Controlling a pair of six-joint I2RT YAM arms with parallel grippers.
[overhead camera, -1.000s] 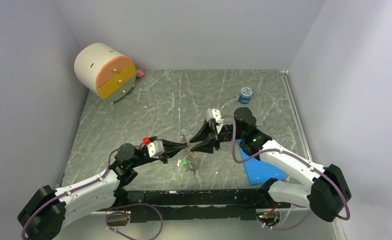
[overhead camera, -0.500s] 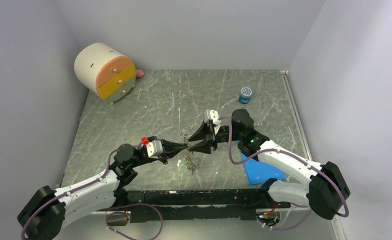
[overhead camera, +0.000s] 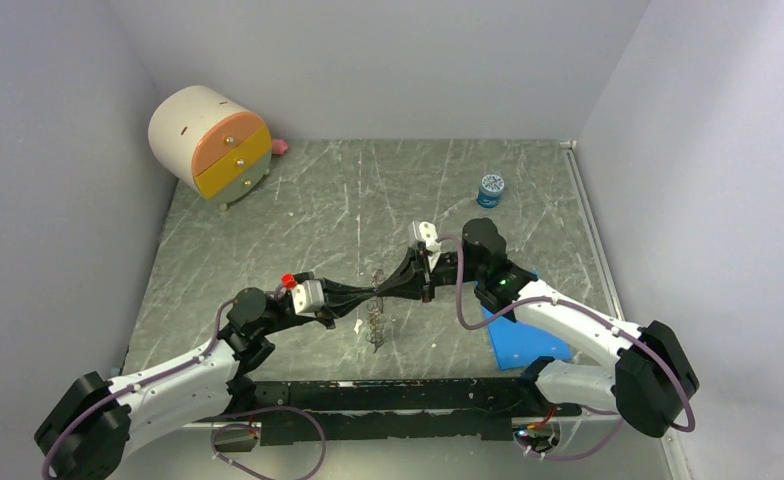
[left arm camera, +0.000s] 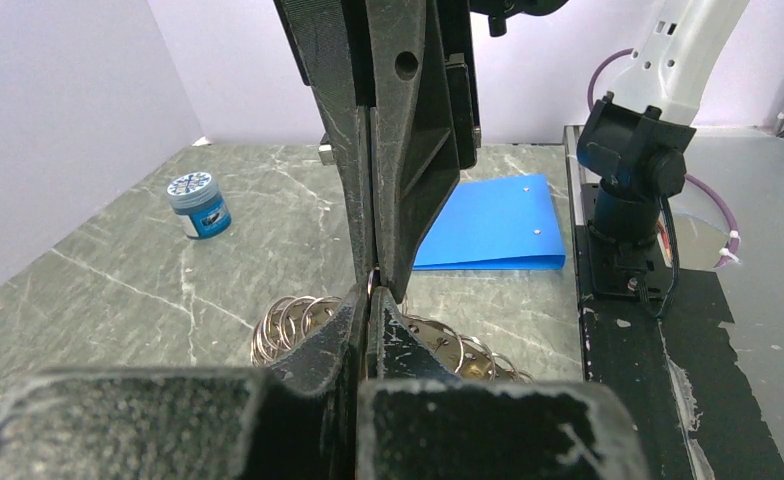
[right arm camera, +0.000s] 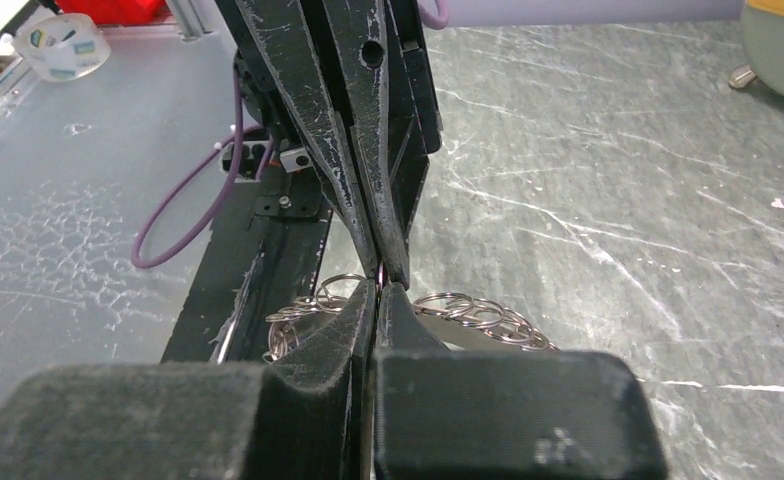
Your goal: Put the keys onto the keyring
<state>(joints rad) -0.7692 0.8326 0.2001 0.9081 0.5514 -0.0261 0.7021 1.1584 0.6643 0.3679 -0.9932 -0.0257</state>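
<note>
Right claw [overhead camera: 384,290] snapped shut tip-to-tip against left claw [overhead camera: 371,293], also shut; both pinched the thin silvery jagged-edged metal keyring [overhead camera: 376,318] dangling beneath. Regrip step, probably; next needs one claw freed.

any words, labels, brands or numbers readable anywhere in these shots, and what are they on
No text can be read in any view.
blue jar: blue and white print on the lid and a label on the side, too small to read.
clear roll: a small printed label, too blurred to read.
</note>
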